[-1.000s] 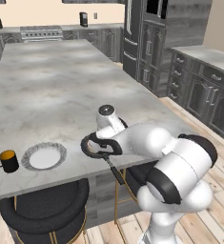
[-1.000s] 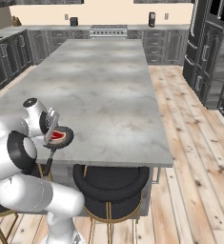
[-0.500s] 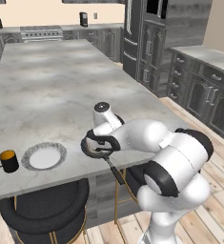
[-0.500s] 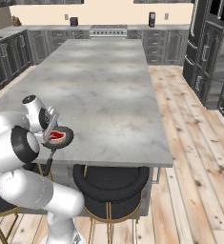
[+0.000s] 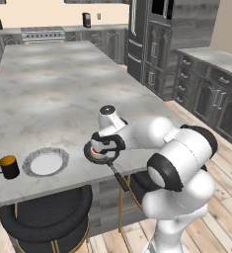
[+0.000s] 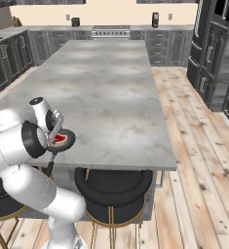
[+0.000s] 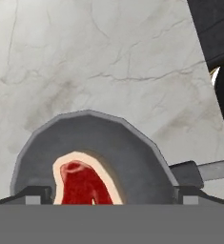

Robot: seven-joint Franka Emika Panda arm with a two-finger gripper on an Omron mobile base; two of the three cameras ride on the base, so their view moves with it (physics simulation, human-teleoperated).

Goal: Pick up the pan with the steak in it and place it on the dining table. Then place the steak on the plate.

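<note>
Steak [image 7: 82, 185] lies in the black pan [image 7: 127, 147], which sits at the near edge of the marbled tabletop [image 5: 48, 89], right of the plate [image 5: 45, 161], while the fingers [image 7: 106, 194] hover spread wide astride it, holding nothing, apparently lined up to grasp it.

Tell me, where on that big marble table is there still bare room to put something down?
Most of the dining table is bare: the whole far stretch behind the pan, and the strip between pan and plate. The near edge is crowded: mug, plate, then the pan with the steak under the open gripper.
</note>
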